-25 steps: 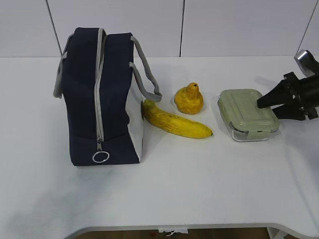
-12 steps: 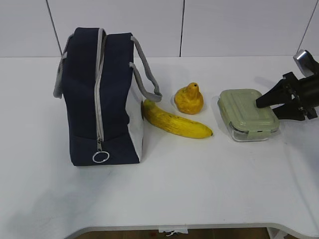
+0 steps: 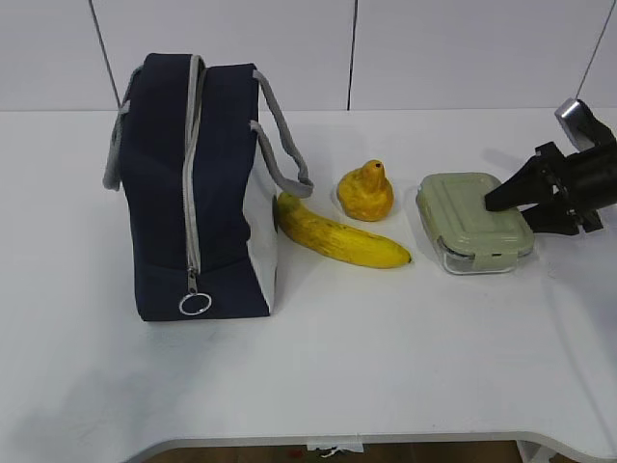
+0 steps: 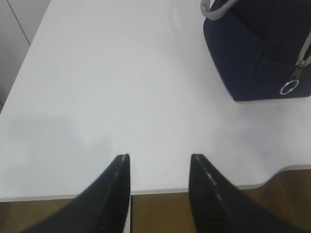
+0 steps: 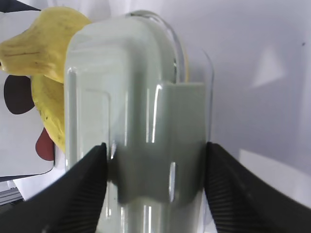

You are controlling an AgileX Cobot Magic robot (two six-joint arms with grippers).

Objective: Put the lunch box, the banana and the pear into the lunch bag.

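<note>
At far right of the exterior view, the right gripper (image 3: 509,204) was spread wide astride the lunch box (image 3: 474,222); left gripper (image 4: 159,167) was parted, empty.

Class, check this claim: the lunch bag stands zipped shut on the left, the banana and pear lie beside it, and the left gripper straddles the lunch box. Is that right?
One thing is wrong: it is the right gripper that straddles the lunch box, as the right wrist view shows. The left gripper hangs open over bare table. The lunch bag, banana and pear are as stated.
</note>
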